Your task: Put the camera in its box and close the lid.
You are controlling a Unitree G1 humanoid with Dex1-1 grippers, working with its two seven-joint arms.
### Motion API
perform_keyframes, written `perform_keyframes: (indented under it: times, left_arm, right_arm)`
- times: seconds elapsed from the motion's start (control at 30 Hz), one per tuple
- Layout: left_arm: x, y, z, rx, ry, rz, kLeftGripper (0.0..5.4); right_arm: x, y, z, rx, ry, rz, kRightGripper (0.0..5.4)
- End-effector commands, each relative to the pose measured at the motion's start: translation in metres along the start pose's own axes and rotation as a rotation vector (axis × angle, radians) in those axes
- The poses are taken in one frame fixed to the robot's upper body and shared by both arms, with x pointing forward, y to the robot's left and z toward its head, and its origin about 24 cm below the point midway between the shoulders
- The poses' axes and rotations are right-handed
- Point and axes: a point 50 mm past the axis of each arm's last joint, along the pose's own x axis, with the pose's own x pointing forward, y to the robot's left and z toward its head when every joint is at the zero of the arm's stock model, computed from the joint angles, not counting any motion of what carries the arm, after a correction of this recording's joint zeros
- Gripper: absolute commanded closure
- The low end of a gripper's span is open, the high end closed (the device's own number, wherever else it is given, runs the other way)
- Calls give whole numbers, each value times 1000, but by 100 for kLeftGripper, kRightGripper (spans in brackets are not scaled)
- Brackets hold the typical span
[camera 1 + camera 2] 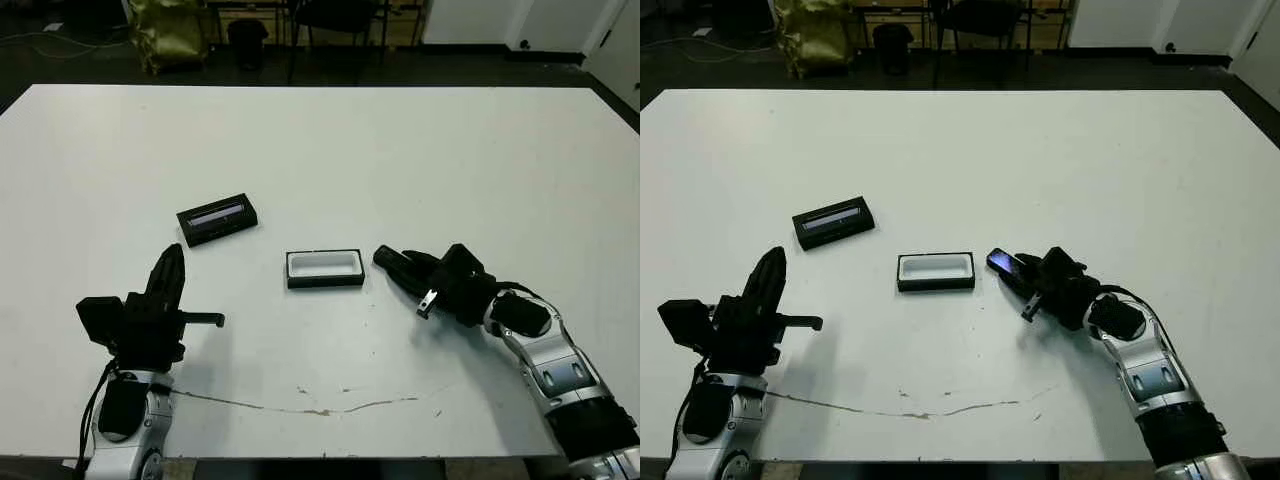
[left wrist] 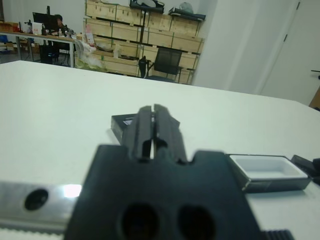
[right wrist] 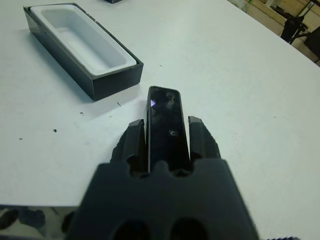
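right gripper [image 3: 167, 137] closing on camera [image 3: 166, 125], pointed at box [image 1: 324, 268] just beside, likely for lengthwise insertion | box open on worktop [image 1: 400, 150], white lining up | lid [image 1: 217, 219] apart, stripe up | left gripper [image 2: 152, 125] together, idle

lid [image 1: 217, 219] left-behind box [image 1: 324, 269] | camera [image 1: 1006, 266] just right of box, possibly off the table [image 1: 400, 150]

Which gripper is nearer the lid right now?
Left. The left gripper sits just short of the lid, fingers shut and empty. The right gripper is on the far side of the box, closing on the camera.
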Motion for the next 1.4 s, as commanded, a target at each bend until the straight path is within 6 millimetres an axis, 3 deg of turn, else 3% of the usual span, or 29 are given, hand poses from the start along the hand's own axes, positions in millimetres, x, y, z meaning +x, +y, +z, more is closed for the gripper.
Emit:
perform_keyframes:
  times: [0.03, 0.4, 0.57, 0.97, 1.4]
  left_arm:
    - [-2, 2, -4, -8, 34, 15, 540]
    - [-2, 2, -5, -3, 36, 19, 540]
    - [-2, 2, -6, -5, 36, 20, 540]
    - [-3, 0, -5, -4, 47, 25, 540]
    - [-3, -1, -4, -21, 57, 27, 540]
  right_arm:
    - [-8, 21, -34, 64, 250, 79, 457]
    - [-12, 12, -34, 117, 282, 160, 457]
    - [-16, 1, -19, 175, 207, 148, 458]
    - [-25, -57, 55, 121, 44, 10, 463]
    - [-15, -68, 93, 166, -42, 72, 463]
